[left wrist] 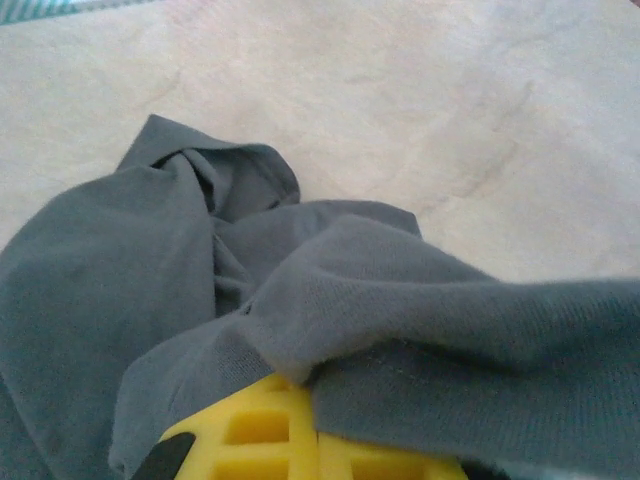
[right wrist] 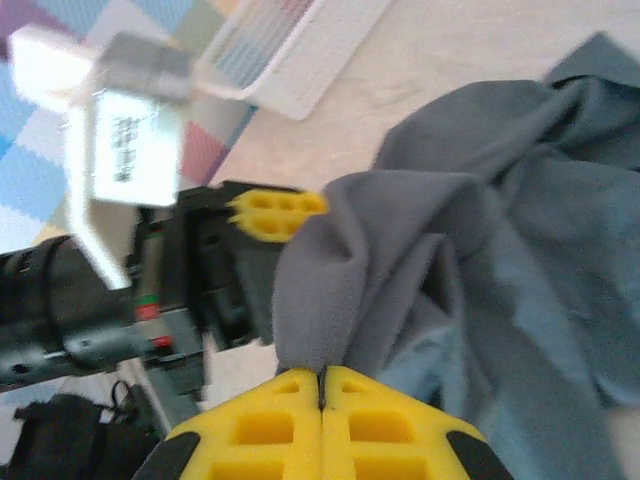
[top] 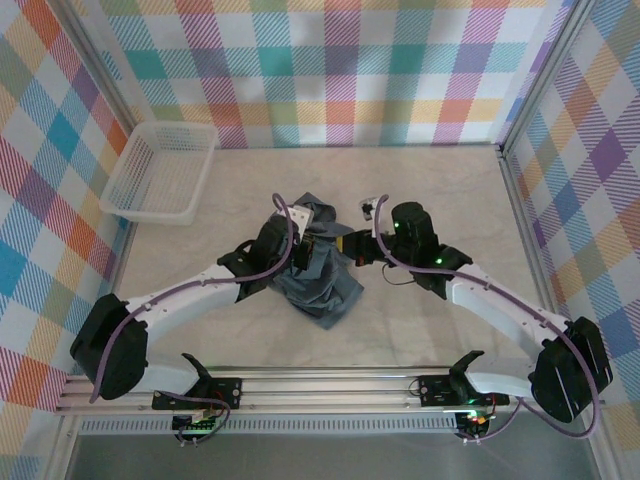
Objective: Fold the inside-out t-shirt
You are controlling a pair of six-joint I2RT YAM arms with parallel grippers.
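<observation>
The slate blue-grey t-shirt [top: 322, 280] lies bunched and wrinkled at the table's middle, partly lifted between the two arms. My left gripper [top: 303, 243] sits at its upper left edge. In the left wrist view the yellow fingers [left wrist: 262, 432] are together, with a fold of the t-shirt [left wrist: 420, 310] draped over and pinched in the left gripper [left wrist: 312, 388]. My right gripper [top: 346, 246] meets the cloth from the right. Its yellow fingers [right wrist: 260, 430] are pressed together on a fold of the t-shirt [right wrist: 480, 270] at the right gripper [right wrist: 322, 374]. The left gripper [right wrist: 277, 212] faces it closely.
A white lattice basket [top: 160, 172] stands at the back left, by the plaid wall, and its rim [right wrist: 300, 70] appears behind the left arm [right wrist: 90, 290]. Bare beige table [top: 430, 180] surrounds the shirt. Metal frame rails run along the right side [top: 545, 220].
</observation>
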